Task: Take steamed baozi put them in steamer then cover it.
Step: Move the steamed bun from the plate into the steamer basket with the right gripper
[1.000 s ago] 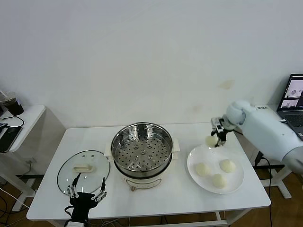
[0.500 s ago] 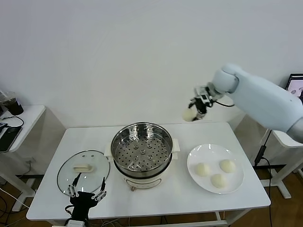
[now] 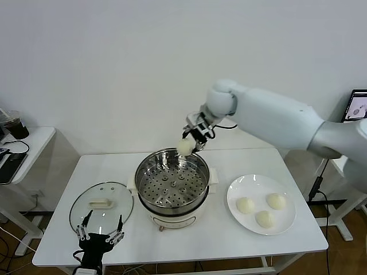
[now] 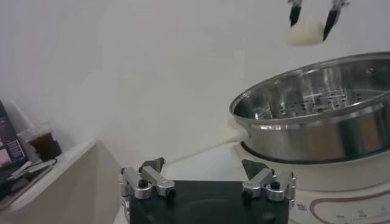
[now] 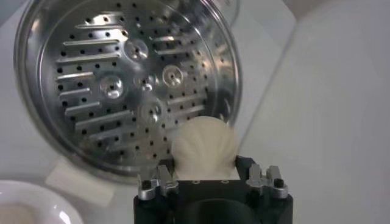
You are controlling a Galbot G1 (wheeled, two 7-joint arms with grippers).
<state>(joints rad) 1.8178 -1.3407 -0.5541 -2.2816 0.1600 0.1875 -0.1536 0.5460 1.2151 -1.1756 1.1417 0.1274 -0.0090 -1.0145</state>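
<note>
My right gripper is shut on a cream-white baozi and holds it above the far rim of the shiny steamer. In the right wrist view the baozi sits between the fingers over the edge of the perforated tray, which holds no buns. Three more baozi lie on the white plate to the right. The clear glass cover with its cream handle lies flat on the table left of the steamer. My left gripper is open and empty at the table's front edge, below the cover.
A side table with a dark cup stands at the far left. A laptop shows at the right edge. In the left wrist view the steamer stands close ahead, with the held baozi above it.
My right arm has swung left from above the plate, carrying the baozi, to over the steamer's far rim. The left gripper has stayed at the front edge.
</note>
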